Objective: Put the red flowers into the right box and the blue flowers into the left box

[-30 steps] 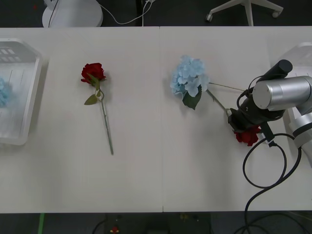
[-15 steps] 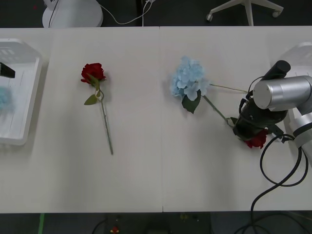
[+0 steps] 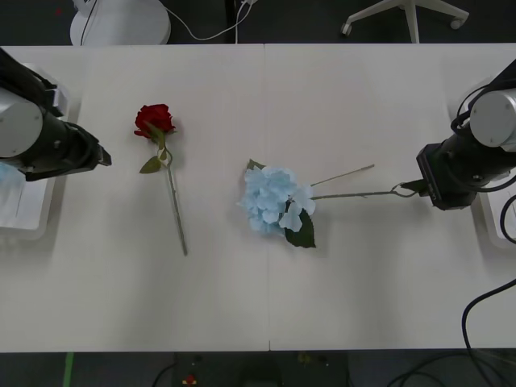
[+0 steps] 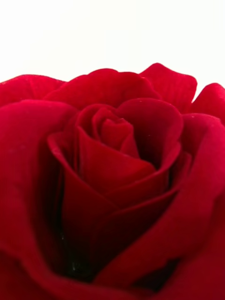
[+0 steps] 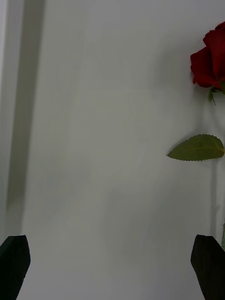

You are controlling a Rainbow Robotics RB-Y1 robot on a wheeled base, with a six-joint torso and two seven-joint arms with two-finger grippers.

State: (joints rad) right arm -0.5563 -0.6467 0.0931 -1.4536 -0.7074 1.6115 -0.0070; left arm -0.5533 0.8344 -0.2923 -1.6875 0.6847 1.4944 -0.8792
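Note:
One red flower point(image 3: 153, 119) lies left of the table's middle, its stem running toward the front. My left gripper point(image 3: 98, 156) hangs open just left of it, beside the left box point(image 3: 24, 232), which holds a blue flower point(image 3: 6, 184). In the left wrist view the open left gripper point(image 5: 112, 269) faces bare table, with the rose bloom point(image 5: 211, 58) and a leaf point(image 5: 197, 147) to one side. Another blue flower point(image 3: 274, 201) lies mid-table, its stem ending short of my right gripper point(image 3: 423, 187). A second red flower point(image 4: 112, 187) sits right before the right wrist camera, held.
The right box point(image 3: 488, 214) shows as a white rim behind my right arm at the table's right edge. A black cable point(image 3: 484, 306) loops off that arm over the front right. Chair bases stand on the floor beyond the far edge.
My right gripper has moved right and toward the far side, carrying the rose out of the front view and dragging the blue flower down-left. My left arm has come in from the left.

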